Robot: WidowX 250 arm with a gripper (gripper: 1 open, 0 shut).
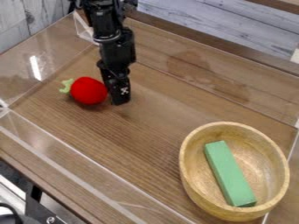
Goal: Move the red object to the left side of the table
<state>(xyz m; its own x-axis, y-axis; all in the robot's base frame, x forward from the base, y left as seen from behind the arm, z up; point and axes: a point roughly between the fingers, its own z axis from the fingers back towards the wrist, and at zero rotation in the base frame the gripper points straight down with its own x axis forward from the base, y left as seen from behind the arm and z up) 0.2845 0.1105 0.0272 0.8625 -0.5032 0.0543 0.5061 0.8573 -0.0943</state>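
Grasp/contact step: gripper (114,91) points straight down at table (140,122) level, with the red object (86,90) touching its left flank, leaf stem on the far side from it. Can't tell jaw width from this angle, or whether the fruit is pinched or just butted against one finger. Next move, as I read it: confirm a firm hold or solid side contact, then carry or push it further left, well away from the bowl (193,166) at lower right.

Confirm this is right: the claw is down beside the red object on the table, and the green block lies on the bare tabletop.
Not quite. The camera view shows the green block lying inside the wooden bowl, not on the bare tabletop. The claw is indeed down beside the red object on the table.
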